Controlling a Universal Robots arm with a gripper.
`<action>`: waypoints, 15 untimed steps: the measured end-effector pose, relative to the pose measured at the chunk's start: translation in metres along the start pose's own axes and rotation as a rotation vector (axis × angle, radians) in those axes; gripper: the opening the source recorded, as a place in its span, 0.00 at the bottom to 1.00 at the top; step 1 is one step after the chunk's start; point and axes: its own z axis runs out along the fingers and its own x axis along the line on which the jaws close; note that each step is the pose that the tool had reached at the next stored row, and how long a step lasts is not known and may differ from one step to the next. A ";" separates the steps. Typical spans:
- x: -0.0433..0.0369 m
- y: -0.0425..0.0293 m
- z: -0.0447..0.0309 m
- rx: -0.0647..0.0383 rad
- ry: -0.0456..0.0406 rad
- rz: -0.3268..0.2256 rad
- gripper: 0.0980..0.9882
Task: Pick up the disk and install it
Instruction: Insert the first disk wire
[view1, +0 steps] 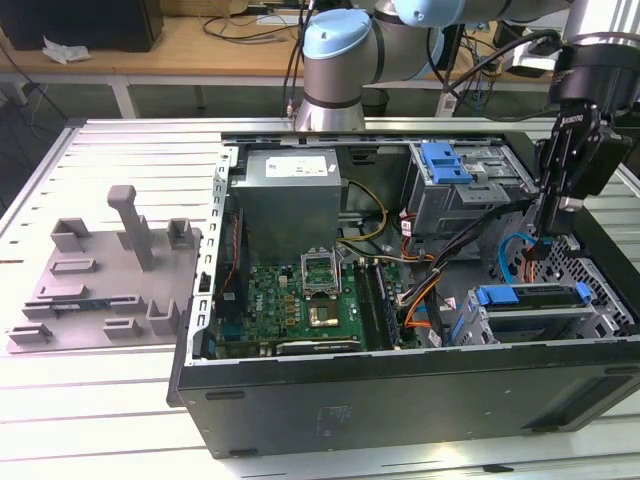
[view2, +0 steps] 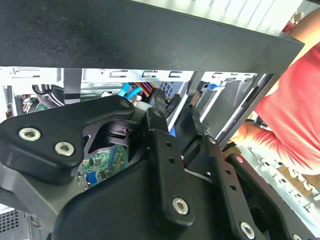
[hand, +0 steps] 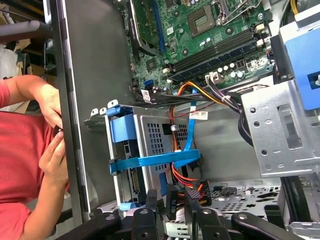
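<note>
Exterior view: disk (view1: 530, 297) in drive cage (view1: 520, 326), case (view1: 400, 400) 4 o'clock, label hidden; gripper (view1: 537, 250) at cage's 12 o'clock, jaws narrowly apart.

How many of each thing

There is one robot arm (view1: 335, 60), one gripper (hand: 172, 200) with two black fingers (hand: 151, 212), one open computer case (view1: 400, 400), one green motherboard (view1: 290, 300), one grey power supply box (view1: 290, 190), two metal drive cages (view1: 465, 195), one grey plastic tray (view1: 100, 285) with posts, and one person (hand: 15, 150) with two hands (hand: 50, 105).
</note>
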 end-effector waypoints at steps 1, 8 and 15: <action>-0.0003 0.0000 0.0000 0.000 0.0002 0.000 0.27; -0.0011 0.0000 0.0007 -0.005 -0.0001 0.007 0.19; -0.0015 -0.0002 0.0012 -0.011 -0.0005 0.016 0.09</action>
